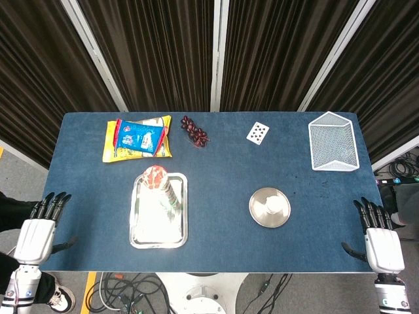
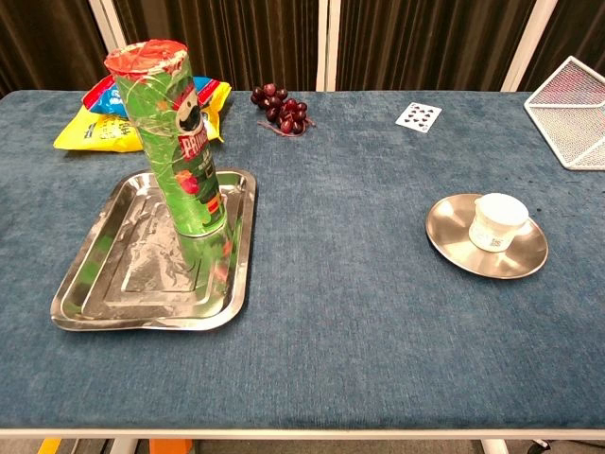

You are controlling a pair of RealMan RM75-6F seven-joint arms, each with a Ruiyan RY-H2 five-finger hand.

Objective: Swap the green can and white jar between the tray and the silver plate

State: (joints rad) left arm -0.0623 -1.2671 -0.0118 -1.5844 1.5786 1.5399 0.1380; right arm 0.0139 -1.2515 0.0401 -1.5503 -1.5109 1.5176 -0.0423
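Fingers of the left hand [image 1: 36, 239] and right hand [image 1: 383, 247] are spread, grasping nothing, off the bench [image 1: 222, 190] corners. The green can [image 2: 178, 142] stands upright in the tray [image 2: 95, 284]; the white jar [image 2: 497, 221] sits on the silver plate [image 2: 454, 241].

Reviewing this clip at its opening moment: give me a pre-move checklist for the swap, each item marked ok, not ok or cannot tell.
1. green can stands upright on the tray: ok.
2. white jar sits on the silver plate, upright: ok.
3. left hand holds nothing, fingers apart, at the table's near left edge: ok.
4. right hand holds nothing, fingers apart, at the near right edge: ok.
5. Bare cloth between tray and plate for setting one item down midway: ok.
6. Grapes, snack bag, playing card and wire basket lie toward the far side, away from the swap path: ok.
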